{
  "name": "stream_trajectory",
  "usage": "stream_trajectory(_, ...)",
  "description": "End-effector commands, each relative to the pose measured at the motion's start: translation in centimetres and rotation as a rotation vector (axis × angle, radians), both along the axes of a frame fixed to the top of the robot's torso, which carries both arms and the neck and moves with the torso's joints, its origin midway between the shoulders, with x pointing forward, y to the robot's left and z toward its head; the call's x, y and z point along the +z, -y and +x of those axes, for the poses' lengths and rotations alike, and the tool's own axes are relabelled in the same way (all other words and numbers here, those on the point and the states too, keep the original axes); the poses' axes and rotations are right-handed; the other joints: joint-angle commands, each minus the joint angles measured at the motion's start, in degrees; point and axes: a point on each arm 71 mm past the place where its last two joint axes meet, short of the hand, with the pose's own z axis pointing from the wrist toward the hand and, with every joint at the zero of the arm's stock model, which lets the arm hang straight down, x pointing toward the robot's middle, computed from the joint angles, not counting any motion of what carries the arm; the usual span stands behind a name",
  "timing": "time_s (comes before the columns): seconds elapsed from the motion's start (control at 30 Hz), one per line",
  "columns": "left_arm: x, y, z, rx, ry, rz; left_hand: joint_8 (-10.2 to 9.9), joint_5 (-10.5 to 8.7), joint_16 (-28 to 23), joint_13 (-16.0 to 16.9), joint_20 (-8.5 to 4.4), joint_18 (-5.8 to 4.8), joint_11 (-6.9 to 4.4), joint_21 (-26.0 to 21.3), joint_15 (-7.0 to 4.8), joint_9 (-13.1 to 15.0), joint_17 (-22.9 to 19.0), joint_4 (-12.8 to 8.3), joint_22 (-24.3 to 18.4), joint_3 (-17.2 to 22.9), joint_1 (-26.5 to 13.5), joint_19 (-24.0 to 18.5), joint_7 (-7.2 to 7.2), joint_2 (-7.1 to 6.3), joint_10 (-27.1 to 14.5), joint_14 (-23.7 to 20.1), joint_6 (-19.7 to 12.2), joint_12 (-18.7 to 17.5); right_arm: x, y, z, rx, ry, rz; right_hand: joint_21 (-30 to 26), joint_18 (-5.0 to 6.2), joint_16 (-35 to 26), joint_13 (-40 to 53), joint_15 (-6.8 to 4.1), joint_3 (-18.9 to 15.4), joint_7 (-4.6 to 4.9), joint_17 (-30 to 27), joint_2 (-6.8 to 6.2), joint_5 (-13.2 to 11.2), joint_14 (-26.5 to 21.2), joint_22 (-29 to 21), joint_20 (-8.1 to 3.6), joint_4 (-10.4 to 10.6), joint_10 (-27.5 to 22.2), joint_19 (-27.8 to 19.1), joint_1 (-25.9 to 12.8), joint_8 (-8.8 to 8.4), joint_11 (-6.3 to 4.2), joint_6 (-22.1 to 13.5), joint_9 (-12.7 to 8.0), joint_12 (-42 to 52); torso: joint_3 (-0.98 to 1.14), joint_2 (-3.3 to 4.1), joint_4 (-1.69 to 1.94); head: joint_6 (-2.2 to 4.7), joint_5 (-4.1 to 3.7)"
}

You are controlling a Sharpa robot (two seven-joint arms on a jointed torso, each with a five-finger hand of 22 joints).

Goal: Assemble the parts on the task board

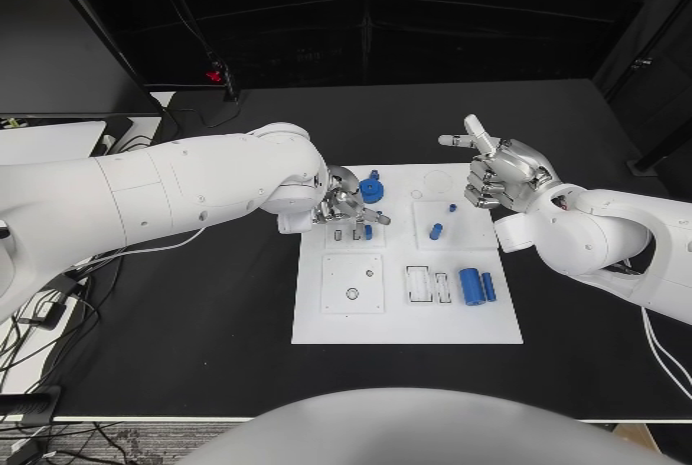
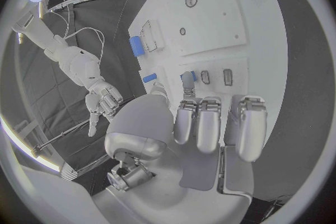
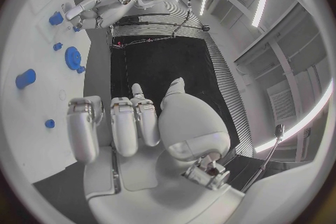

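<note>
The black table (image 1: 202, 335) carries the white task board (image 1: 490, 325) at its middle. My left arm (image 1: 159, 190) reaches in over the board's far left corner, and my right arm (image 1: 620, 235) hangs beside the board's right edge.

My left hand (image 1: 343, 207) sits low over the far left part of the board, fingers pointing down onto it. Whether it has hold of a part I cannot tell: in the left wrist view the curled fingers (image 2: 210, 123) cover whatever lies beneath them, with only a sliver of blue (image 2: 187, 75) showing past their tips. My right hand (image 1: 505, 175) is lifted off the far right corner of the board, most fingers curled in, one pointing up; its palm holds nothing in the right wrist view.

On the board, a blue round part (image 1: 371, 191) stands near the far edge, just beside my left hand. A blue cylinder (image 1: 470, 286) and a thinner blue bar (image 1: 489, 286) lie side by side near the right edge. A short blue peg (image 1: 436, 229) and a tiny blue piece (image 1: 451, 208) sit in the far right area; their shape is hard to make out.
</note>
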Motion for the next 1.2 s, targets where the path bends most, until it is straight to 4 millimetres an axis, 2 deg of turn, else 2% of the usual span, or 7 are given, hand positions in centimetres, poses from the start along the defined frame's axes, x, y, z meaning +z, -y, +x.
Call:
stream_trajectory(0.03, -0.07, -0.08, 0.20, 0.025, 0.000, 0.040, -0.4, -0.15, 0.0, 15.1, -0.44, -0.36, -0.51, 0.2, -0.51, 0.4, 15.1, 0.1, 15.1, -0.4, -0.1, 5.9, -0.13, 0.70, 5.9, 6.1, 0.5, 0.2, -0.02, -0.17, -0.05, 0.013, -0.010, 0.006, 0.2, -0.39, 0.1, 15.1, 0.13, -0.1, -0.13, 15.1, 0.59, 0.0, 6.3, 15.1, 0.09, 0.0, 6.3, 6.3, 0.0, 0.21, 0.26, -0.4, -0.1, 0.1, 0.03, 0.00, -0.01, -0.07, -0.01)
stream_trajectory(0.2, -0.23, -0.16, 0.23, 0.034, -0.012, 0.072, -0.7, -0.49, 0.0, 15.1, -0.61, -0.36, -0.64, 0.2, -0.68, 1.0, 15.1, 0.1, 15.1, -1.3, -0.6, 5.9, -0.26, 0.51, 5.9, 6.1, 0.8, 0.2, -0.05, -0.19, -0.09, 0.015, -0.011, 0.007, 0.2, -0.39, 0.1, 15.1, 0.14, -0.1, -0.13, 15.1, 0.64, 0.0, 6.3, 15.1, 0.09, 0.0, 6.3, 6.3, 0.0, 0.21, 0.27, -0.5, -0.1, 0.1, -0.03, -0.05, -0.07, -0.21, -0.09)
stream_trajectory(0.37, -0.34, -0.16, 0.20, 0.039, -0.019, 0.093, -1.1, -0.69, 0.0, 15.1, -0.77, -0.36, -0.77, 0.2, -0.82, 1.7, 15.1, 0.1, 15.1, -2.3, -1.3, 5.9, -0.37, 0.18, 5.9, 6.1, 1.2, 0.2, -0.07, -0.11, -0.12, 0.013, -0.013, 0.006, 0.2, -0.39, 0.1, 15.1, 0.15, -0.1, -0.13, 15.1, 0.72, 0.0, 6.3, 15.1, 0.10, 0.0, 6.3, 6.3, 0.0, 0.23, 0.28, -0.6, -0.1, 0.1, -0.02, -0.04, 0.05, -0.28, -0.28)
stream_trajectory(0.67, -0.43, 0.04, 0.18, 0.042, -0.024, 0.110, -1.6, -0.86, 0.0, 15.1, -0.89, -0.36, -0.83, 0.2, -0.90, 2.3, 15.1, 0.1, 15.1, -3.1, -2.1, 5.9, -0.41, 0.20, 5.9, 6.1, 1.4, 0.2, -0.17, -0.05, -0.14, 0.012, -0.018, 0.003, 0.2, -0.39, 0.1, 15.1, 0.16, -0.1, -0.13, 15.1, 0.79, 0.0, 6.3, 15.1, 0.11, 0.0, 6.3, 6.3, -0.1, 0.25, 0.29, -0.7, -0.1, 0.1, -0.02, -0.01, 0.05, -0.28, -0.34)
stream_trajectory(0.9, -0.50, 0.44, 0.12, 0.045, -0.024, 0.121, -2.1, -0.40, 0.0, 15.1, -0.95, -0.36, -0.87, 0.2, -0.95, 2.7, 15.1, 0.0, 15.1, -3.0, -1.5, 5.9, -0.45, 0.80, 5.9, 6.1, 1.4, 0.2, -0.29, -0.01, -0.14, 0.009, -0.027, -0.002, 0.2, -0.39, 0.1, 15.1, 0.18, -0.1, -0.11, 15.1, 0.96, 0.0, 6.3, 15.1, 0.14, 0.1, 6.3, 6.3, -0.2, 0.31, 0.31, -0.9, -0.1, 0.1, -0.03, 0.02, 0.05, -0.32, -0.29)
stream_trajectory(1.07, -0.57, 0.56, 0.07, 0.036, -0.031, 0.126, -2.6, -0.33, 0.0, 15.1, -1.01, -0.36, -0.93, 0.2, -1.01, 3.3, 15.1, 0.1, 15.1, -2.8, -1.2, 5.9, -0.52, 2.01, 5.9, 6.1, 1.7, 0.2, -0.36, 0.00, -0.15, 0.007, -0.033, -0.005, 0.2, -0.39, 0.1, 15.1, 0.19, -0.1, -0.11, 15.1, 0.98, 0.0, 6.3, 15.1, 0.14, 0.1, 6.3, 6.3, -0.2, 0.32, 0.31, -0.9, -0.1, 0.1, 0.00, 0.00, 0.02, -0.32, -0.13)
stream_trajectory(1.2, -0.63, 0.68, 0.02, 0.022, -0.037, 0.123, -2.8, -0.36, 0.0, 15.1, -1.03, -0.36, -0.96, 0.2, -1.03, 3.5, 15.1, 0.0, 15.1, -2.8, -1.0, 5.9, -0.55, 2.27, 5.9, 6.1, 1.9, 0.2, -0.44, 0.03, -0.13, 0.002, -0.041, -0.011, 0.2, -0.39, 0.1, 15.1, 0.20, -0.1, -0.09, 15.1, 1.08, -0.1, 6.3, 15.1, 0.16, 0.1, 6.3, 6.3, -0.3, 0.38, 0.32, -1.0, -0.1, 0.1, 0.02, -0.01, 0.04, -0.32, -0.13)
